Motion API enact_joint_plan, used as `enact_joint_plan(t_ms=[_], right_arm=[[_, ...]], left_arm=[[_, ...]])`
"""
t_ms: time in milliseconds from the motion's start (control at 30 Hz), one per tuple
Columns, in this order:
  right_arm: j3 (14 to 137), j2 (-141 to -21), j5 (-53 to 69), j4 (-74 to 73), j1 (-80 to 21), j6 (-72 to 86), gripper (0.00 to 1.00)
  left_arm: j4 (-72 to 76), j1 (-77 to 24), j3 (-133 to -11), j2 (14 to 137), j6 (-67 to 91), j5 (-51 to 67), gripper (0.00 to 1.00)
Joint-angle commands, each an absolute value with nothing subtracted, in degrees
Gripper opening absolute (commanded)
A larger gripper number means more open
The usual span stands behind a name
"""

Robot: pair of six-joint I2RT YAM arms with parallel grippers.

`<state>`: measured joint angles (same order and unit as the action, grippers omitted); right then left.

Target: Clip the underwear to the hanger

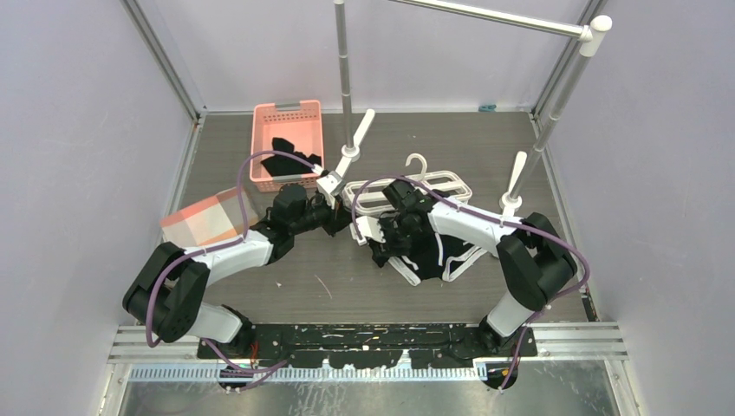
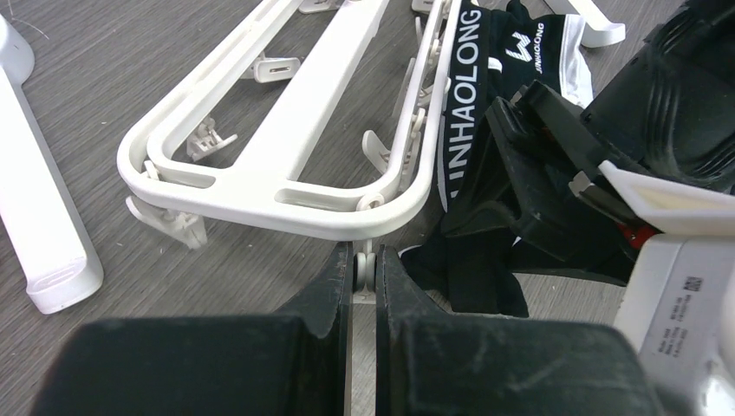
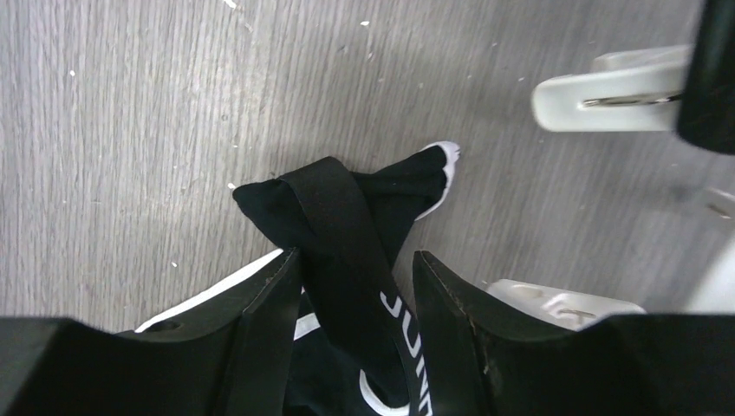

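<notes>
The white hanger (image 1: 433, 186) is held up off the table between both arms; in the left wrist view its rounded end (image 2: 286, 186) is just ahead of my fingers. My left gripper (image 1: 340, 217) (image 2: 365, 260) is shut on a small white clip (image 2: 365, 270) at that end. The underwear (image 1: 425, 260), black with white piping and lettering, is bunched beside the frame (image 2: 485, 78). My right gripper (image 1: 381, 238) (image 3: 357, 256) stands open above it, with the lettered waistband (image 3: 347, 208) running loosely between the jaws.
A pink basket (image 1: 287, 143) holding black garments (image 1: 290, 160) sits at the back left. Grey rail stand posts (image 1: 345, 78) (image 1: 555, 95) rise behind the hanger, one white foot (image 2: 39, 225) lying left of it. White clips (image 3: 607, 100) (image 3: 555, 303) hang from the hanger.
</notes>
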<state>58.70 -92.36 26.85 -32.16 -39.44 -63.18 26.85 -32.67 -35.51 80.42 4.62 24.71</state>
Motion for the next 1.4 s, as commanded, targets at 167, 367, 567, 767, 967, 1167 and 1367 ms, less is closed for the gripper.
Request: enact_joint_plan(t_ms=[167, 367, 567, 767, 967, 1167, 1367], right_arm=[[57.83, -92.48, 24.12, -31.18, -39.3, -64.17, 0.45], [51.76, -86.19, 23.54, -24.6, -39.33, -59.3, 0.14], [44.36, -75.35, 21.94, -14.65, -39.4, -49.0, 0.01], [34.25, -63.5, 11.69, 7.91, -39.39, -34.0, 0.01], [29.89, -64.16, -10.6, 20.09, -44.26, -23.16, 0.01], [29.61, -70.16, -28.24, 18.45, -55.05, -18.56, 0.01], [26.59, -75.82, -41.32, 20.01, -66.4, -14.87, 0.03]], left_arm=[[29.47, -32.84, -36.39, 78.26, 3.34, 24.9, 0.0], [29.44, -32.85, -36.25, 78.23, 3.34, 24.92, 0.0], [29.53, -32.84, -36.21, 78.22, 3.43, 24.88, 0.0], [29.57, -32.77, -36.63, 78.48, 3.85, 25.2, 0.0], [30.06, -32.79, -36.99, 79.2, 4.47, 25.67, 0.0], [30.08, -32.8, -36.96, 79.68, 4.48, 26.01, 0.0], [30.75, -32.86, -36.53, 80.45, 4.54, 25.98, 0.0]])
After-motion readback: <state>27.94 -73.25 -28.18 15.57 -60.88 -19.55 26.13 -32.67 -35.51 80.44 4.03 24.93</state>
